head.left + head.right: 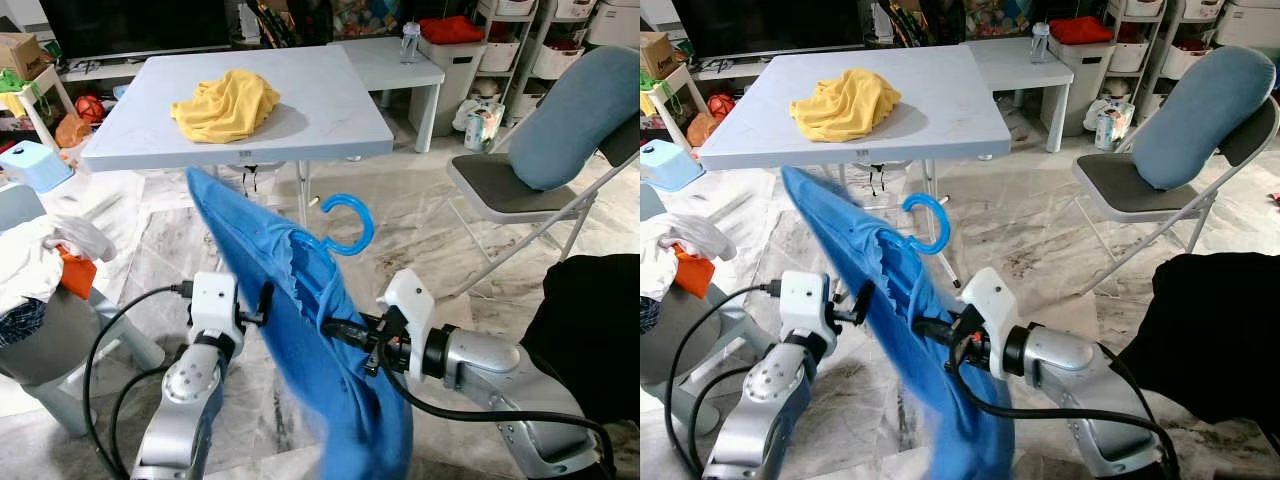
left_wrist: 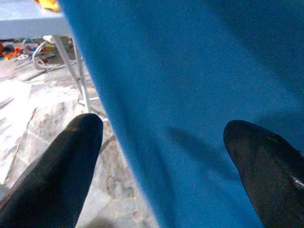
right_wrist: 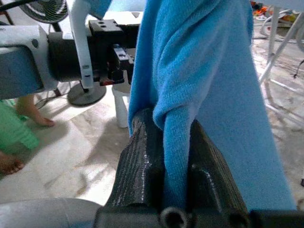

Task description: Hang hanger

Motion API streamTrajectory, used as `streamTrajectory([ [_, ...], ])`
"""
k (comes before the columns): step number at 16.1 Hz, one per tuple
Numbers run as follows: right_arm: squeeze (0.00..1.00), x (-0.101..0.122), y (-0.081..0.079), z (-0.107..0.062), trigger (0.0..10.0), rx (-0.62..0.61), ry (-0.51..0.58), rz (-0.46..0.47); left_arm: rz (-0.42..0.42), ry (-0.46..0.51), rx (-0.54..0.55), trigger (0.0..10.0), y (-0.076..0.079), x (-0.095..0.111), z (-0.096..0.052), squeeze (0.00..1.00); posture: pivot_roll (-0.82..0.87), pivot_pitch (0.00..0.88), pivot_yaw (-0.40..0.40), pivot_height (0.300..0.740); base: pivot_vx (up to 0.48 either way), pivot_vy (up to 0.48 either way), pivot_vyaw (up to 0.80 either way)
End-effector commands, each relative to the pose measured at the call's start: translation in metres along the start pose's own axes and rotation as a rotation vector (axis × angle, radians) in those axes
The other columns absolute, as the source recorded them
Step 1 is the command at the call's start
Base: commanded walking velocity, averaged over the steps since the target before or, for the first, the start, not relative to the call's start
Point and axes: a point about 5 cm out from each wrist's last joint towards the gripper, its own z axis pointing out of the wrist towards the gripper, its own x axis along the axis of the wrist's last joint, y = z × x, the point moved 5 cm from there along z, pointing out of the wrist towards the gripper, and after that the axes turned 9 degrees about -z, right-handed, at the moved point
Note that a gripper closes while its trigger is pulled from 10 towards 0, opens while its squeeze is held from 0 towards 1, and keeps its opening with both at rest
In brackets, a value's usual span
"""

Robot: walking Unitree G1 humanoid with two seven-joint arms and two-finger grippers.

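Note:
A blue garment (image 1: 300, 330) hangs on a blue hanger whose hook (image 1: 352, 220) sticks up above the collar, held in the air in front of me. My right gripper (image 1: 335, 330) is shut on a fold of the garment near the hanger's shoulder; in the right wrist view its fingers (image 3: 142, 142) pinch the blue cloth. My left gripper (image 1: 265, 300) is open at the garment's other side. In the left wrist view its two fingertips (image 2: 80, 137) stand wide apart with the blue cloth hanging just beyond them.
A white table (image 1: 320, 110) with a yellow cloth (image 1: 225, 103) stands ahead. A folding chair (image 1: 500, 185) with a blue-grey cushion (image 1: 575, 115) is at the right, and a laundry basket (image 1: 40, 300) at the left. A person's bare feet (image 3: 28, 114) are nearby.

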Motion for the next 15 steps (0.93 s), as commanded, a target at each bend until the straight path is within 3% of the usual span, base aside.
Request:
streamTrajectory([
  [1, 0.0, 0.01, 0.003, 0.004, 10.0, -0.018, 0.02, -0.058, -0.034, 0.001, -0.049, 10.0, 0.009, 0.002, 0.001, 0.0, -0.1, 0.0, 0.002, 0.74, 0.0, 0.0, 0.0],
  [5, 0.0, 0.017, 0.015, 0.018, 10.0, -0.126, 0.041, -0.097, -0.073, 0.005, -0.149, 10.0, 0.032, 0.005, 0.001, 0.0, -0.1, 0.0, 0.004, 0.74, 0.0, 0.0, 0.0],
  [8, 0.0, 0.006, 0.026, 0.025, 10.0, -0.221, -0.013, -0.122, -0.072, 0.01, -0.17, 10.0, 0.036, 0.007, 0.001, 0.0, -0.09, 0.0, 0.005, 0.74, 0.0, 0.0, 0.0],
  [11, 0.0, -0.023, 0.021, 0.022, 10.0, -0.191, -0.134, -0.177, -0.077, 0.051, -0.162, 10.0, 0.035, 0.019, 0.003, 0.0, -0.09, 0.0, 0.005, 0.74, 0.0, 0.0, 0.0],
  [14, 0.0, -0.019, 0.01, 0.026, 10.0, -0.139, -0.102, -0.138, -0.059, 0.04, -0.149, 10.0, 0.032, 0.015, 0.005, 0.0, -0.1, 0.0, 0.006, 0.74, 0.0, 0.0, 0.0],
  [15, 0.0, -0.018, -0.001, 0.025, 10.0, -0.074, -0.096, -0.145, -0.051, 0.036, -0.14, 10.0, 0.03, 0.014, 0.004, 0.0, -0.1, 0.0, 0.008, 0.74, 0.0, 0.0, 0.0],
])
